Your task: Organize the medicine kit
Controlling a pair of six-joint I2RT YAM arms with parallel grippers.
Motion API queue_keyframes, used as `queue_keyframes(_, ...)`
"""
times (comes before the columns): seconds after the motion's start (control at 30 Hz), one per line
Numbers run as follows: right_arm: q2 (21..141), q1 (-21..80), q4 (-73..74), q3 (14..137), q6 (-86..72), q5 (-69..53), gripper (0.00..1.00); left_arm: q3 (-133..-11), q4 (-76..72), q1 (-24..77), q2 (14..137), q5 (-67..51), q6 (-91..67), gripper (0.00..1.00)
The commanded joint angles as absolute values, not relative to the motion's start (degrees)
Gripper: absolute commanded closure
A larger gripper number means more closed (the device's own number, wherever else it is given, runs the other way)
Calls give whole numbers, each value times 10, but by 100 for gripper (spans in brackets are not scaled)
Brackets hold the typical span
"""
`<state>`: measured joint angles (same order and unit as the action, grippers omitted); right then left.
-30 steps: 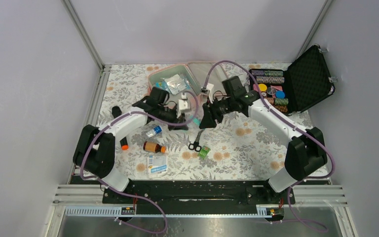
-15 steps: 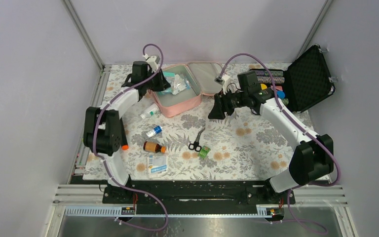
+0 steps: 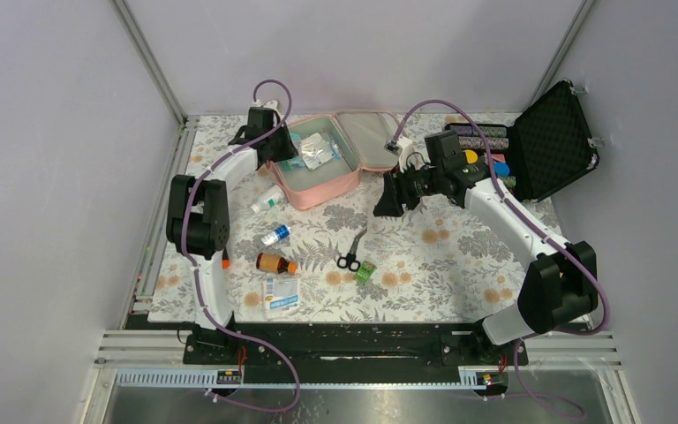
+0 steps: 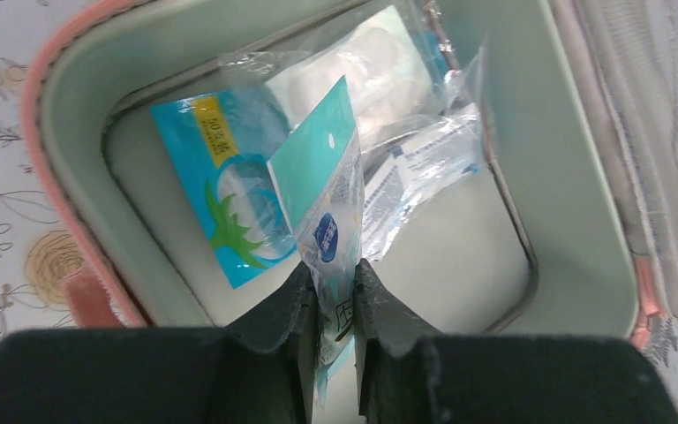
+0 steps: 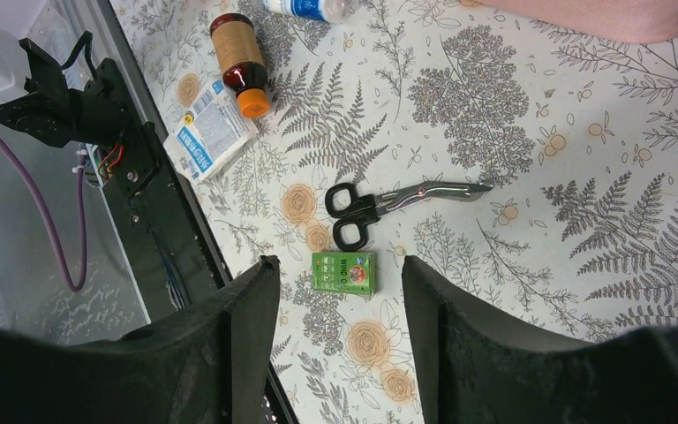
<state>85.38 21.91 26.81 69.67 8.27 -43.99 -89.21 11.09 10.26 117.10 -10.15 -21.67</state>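
We find the left gripper [image 4: 335, 305], clamped on a packet [image 4: 331, 234], moved up from centre frame over the kit [image 3: 320, 189]; the right gripper [image 5: 335, 276] has its jaws apart.

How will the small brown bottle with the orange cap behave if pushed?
The small brown bottle with the orange cap lies on its side, so it would probably roll. Its smooth round body may slip in a loose grip.

Glossy plastic sachet [image 4: 331, 238], matt fabric medicine kit [image 4: 574, 203]
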Motion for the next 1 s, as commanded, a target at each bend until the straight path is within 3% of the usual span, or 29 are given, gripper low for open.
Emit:
queue_keyframes(0.0, 849, 222, 250, 703, 77, -446, 40, -893, 111, 93, 1154, -55, -220, 83)
queue_keyframes(0.1, 861, 222, 249, 711, 72, -453, 40, -918, 133, 91, 1172, -59, -218, 58)
queue_keyframes(0.2, 863, 223, 251, 711, 72, -450, 40, -945, 159, 89, 1185, -47, -212, 46)
queue_keyframes(0.33, 853, 223, 251, 702, 76, -445, 39, -918, 133, 85, 1141, -14, -175, 40)
queue_keyframes(0.6, 855, 222, 250, 701, 77, -432, 39, -740, -20, 83, 952, 58, -62, 28)
queue_keyframes(0.73, 863, 223, 250, 707, 70, -433, 39, -700, 14, 80, 905, -13, 4, 26)
queue_keyframes(0.97, 867, 223, 249, 702, 67, -428, 39, -691, 235, 75, 889, -183, 193, 28)
